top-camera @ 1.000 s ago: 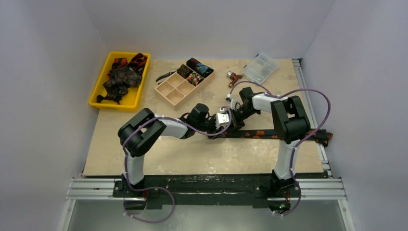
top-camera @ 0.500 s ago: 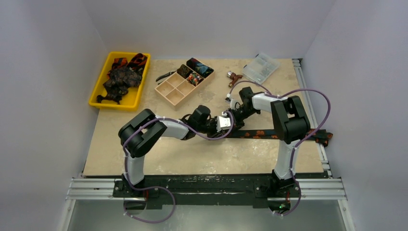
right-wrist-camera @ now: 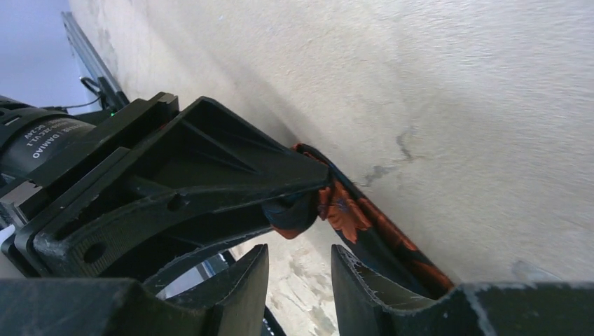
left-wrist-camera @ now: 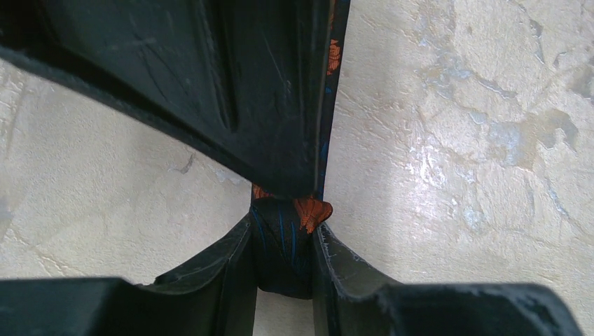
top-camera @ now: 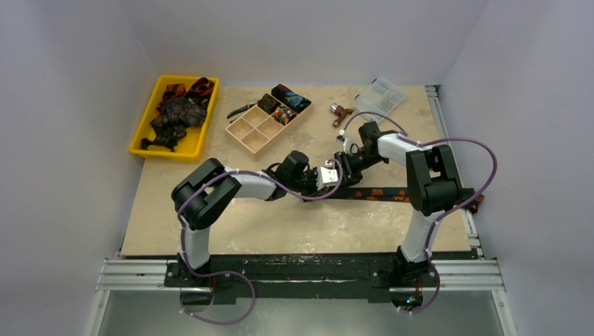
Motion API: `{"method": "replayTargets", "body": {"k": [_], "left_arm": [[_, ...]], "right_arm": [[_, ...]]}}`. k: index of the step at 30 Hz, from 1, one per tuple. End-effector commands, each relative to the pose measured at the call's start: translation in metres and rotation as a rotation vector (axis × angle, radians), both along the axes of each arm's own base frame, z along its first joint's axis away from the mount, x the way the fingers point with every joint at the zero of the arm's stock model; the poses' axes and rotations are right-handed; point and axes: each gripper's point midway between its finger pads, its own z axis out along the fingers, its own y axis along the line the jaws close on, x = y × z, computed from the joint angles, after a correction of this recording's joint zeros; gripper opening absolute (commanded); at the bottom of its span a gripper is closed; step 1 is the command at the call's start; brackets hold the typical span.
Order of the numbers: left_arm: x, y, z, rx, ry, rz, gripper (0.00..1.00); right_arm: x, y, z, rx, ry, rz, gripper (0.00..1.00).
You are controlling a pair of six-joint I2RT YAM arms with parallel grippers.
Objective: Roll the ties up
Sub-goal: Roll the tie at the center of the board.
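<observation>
Starting the roll
My left tool [left-wrist-camera: 284, 232] pinches the tie [top-camera: 382, 194] end; my right tool [right-wrist-camera: 300, 255] gapes empty. I'd wind tight, edges square.

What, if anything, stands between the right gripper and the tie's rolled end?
The left gripper does. It is shut on the rolled end of the tie, and its fingers cover the roll directly ahead of the right gripper's open jaws. The flat stretch of tie beside them lies uncovered.
</observation>
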Motion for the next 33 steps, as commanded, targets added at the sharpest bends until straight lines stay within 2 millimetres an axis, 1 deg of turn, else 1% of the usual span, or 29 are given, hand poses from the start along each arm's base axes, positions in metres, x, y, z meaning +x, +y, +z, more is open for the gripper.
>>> {"method": "replayTargets", "body": {"k": [1,7,12,15,16,19,20,21,23,25,28,31,33], "left_arm": [[-0.015,0.039,-0.049,0.195,0.118,0.063,0.23],[-0.014,0.038,-0.048,0.192,0.117,0.058,0.23],[-0.013,0.036,-0.045,0.185,0.117,0.057,0.24],[-0.014,0.036,-0.046,0.192,0.12,0.055,0.24],[-0.014,0.036,-0.047,0.193,0.121,0.054,0.24],[-0.017,0.036,-0.047,0.186,0.131,0.045,0.26],[-0.018,0.035,-0.046,0.18,0.133,0.039,0.27],[-0.019,0.035,-0.046,0.175,0.135,0.035,0.28],[-0.02,0.035,-0.045,0.161,0.13,0.028,0.33],[-0.016,0.033,-0.042,0.139,0.114,0.023,0.42],[-0.008,0.027,-0.031,0.074,0.082,0.022,0.54],[-0.008,0.018,-0.02,0.005,0.053,-0.013,0.61],[-0.007,0.014,-0.015,-0.028,0.032,-0.027,0.64]], "right_arm": [[-0.002,0.017,0.009,0.079,0.009,0.003,0.38],[0.001,0.027,0.008,0.098,0.023,0.001,0.36],[0.003,0.026,-0.006,0.067,0.04,0.006,0.33],[0.004,0.025,-0.01,0.059,0.042,0.011,0.28],[0.004,0.025,-0.011,0.057,0.042,0.011,0.26],[0.003,0.022,-0.017,0.032,0.041,0.008,0.02],[0.003,0.02,-0.02,0.023,0.024,0.025,0.0],[0.002,0.018,-0.023,0.013,0.025,0.031,0.0],[-0.001,0.014,-0.028,-0.01,0.032,0.037,0.0],[-0.002,0.01,-0.034,-0.035,0.037,0.038,0.0],[-0.003,0.002,-0.042,-0.067,0.05,0.022,0.0],[-0.002,-0.004,-0.047,-0.088,0.053,0.011,0.0],[-0.002,-0.007,-0.051,-0.094,0.064,0.009,0.0]]}}
